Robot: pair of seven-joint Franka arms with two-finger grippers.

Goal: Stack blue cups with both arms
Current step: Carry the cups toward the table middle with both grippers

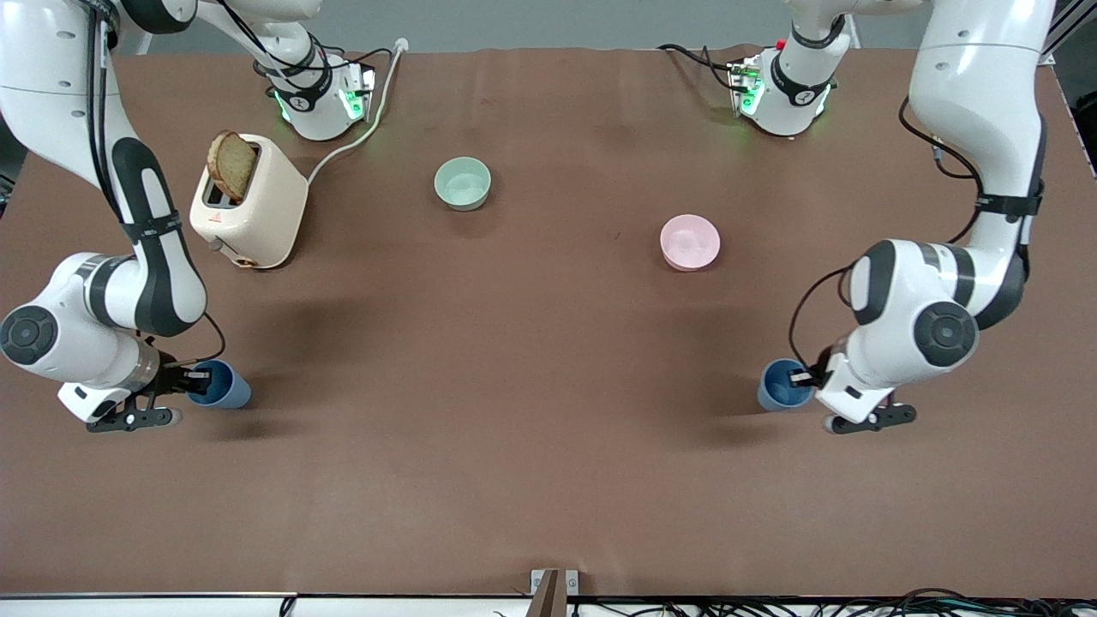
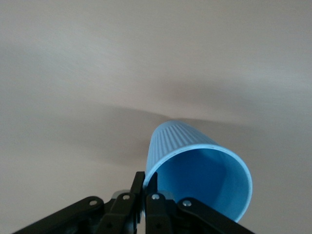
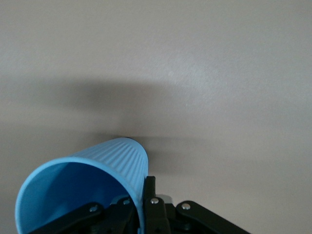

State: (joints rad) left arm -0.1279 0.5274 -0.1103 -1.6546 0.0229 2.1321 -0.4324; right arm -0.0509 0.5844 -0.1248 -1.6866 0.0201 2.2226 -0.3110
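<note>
Two ribbed blue cups stand near the table's front, one at each end. My right gripper (image 1: 194, 378) is shut on the rim of one blue cup (image 1: 221, 385), at the right arm's end. In the right wrist view the gripper (image 3: 145, 184) pinches that cup's (image 3: 92, 170) wall, one finger inside and one outside. My left gripper (image 1: 803, 377) is shut on the rim of the other blue cup (image 1: 778, 386), at the left arm's end. The left wrist view shows the same pinch by the gripper (image 2: 147, 178) on the cup (image 2: 195, 161). I cannot tell whether either cup touches the table.
A cream toaster (image 1: 253, 210) with a slice of bread (image 1: 231, 164) stands near the right arm's base, its white cable (image 1: 360, 128) running toward that base. A pale green bowl (image 1: 463, 182) and a pink bowl (image 1: 690, 242) sit mid-table, farther from the front camera than the cups.
</note>
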